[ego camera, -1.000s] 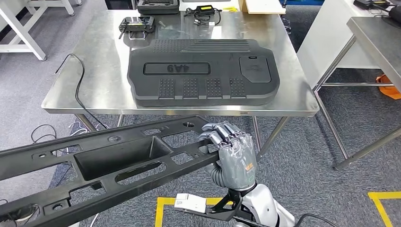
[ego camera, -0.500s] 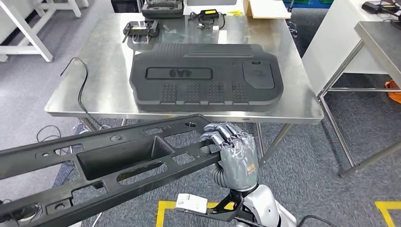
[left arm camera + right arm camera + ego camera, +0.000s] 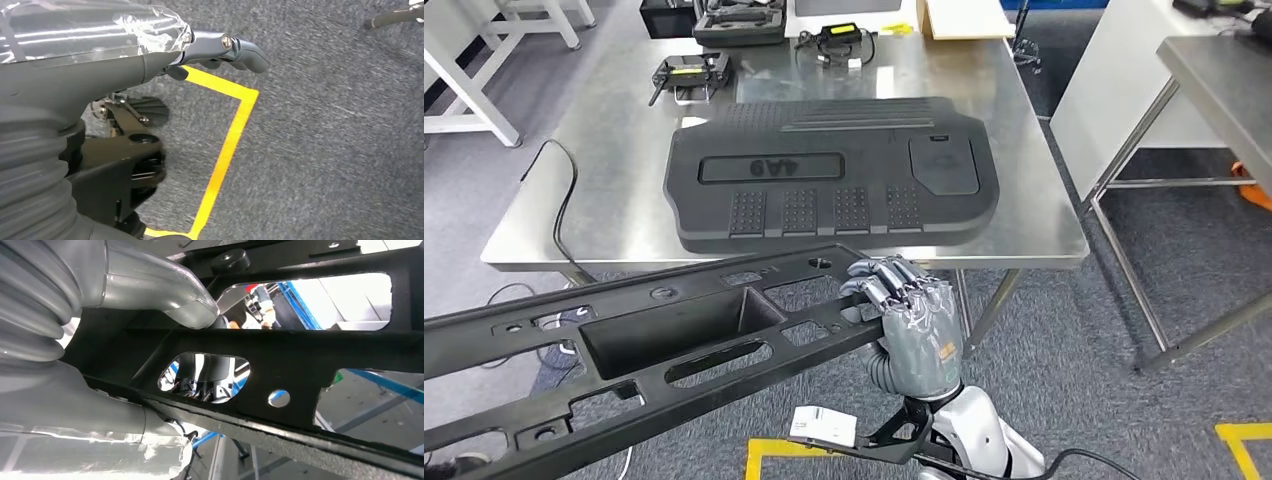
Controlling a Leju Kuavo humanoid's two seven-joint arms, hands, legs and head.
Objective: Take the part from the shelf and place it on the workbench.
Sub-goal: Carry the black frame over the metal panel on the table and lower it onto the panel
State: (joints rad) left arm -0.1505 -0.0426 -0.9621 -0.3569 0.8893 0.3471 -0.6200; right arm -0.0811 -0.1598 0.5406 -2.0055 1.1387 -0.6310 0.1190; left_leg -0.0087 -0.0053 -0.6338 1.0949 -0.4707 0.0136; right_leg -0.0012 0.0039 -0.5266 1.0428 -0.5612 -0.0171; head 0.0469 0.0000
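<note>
The whole head view has slid a little since half a second ago, so the camera has moved. The steel workbench (image 3: 624, 190) now sits more to the left and a bit lower in the picture. The things on it keep the same places next to each other. The right hand (image 3: 911, 318) holds the long black part (image 3: 654, 345) the same way as before.

The fingers of the right hand are curled over the end of the part, and its thumb (image 3: 165, 295) presses the part's other side. The part is a long black frame with holes and a deep pocket. It is up in the air, in front of the workbench's near edge and lower than its top. It is not on the bench.

The left hand (image 3: 220, 47) hangs over the grey carpet (image 3: 325, 140) near a yellow tape line (image 3: 227, 145). Its fingers are bent a little, and it holds nothing.

A big black cover (image 3: 829, 175) with raised letters lies on the workbench. Behind it are a black controller (image 3: 687, 72), a charger with a cord (image 3: 836, 42) and a cardboard box (image 3: 964, 15). A black cable (image 3: 559, 195) hangs over the left edge. Another steel table (image 3: 1214, 70) stands on the right.

The left end of the part is cut off by the picture's edge. The part hides some of the left front leg of the workbench. The far things are cut off at the top.
</note>
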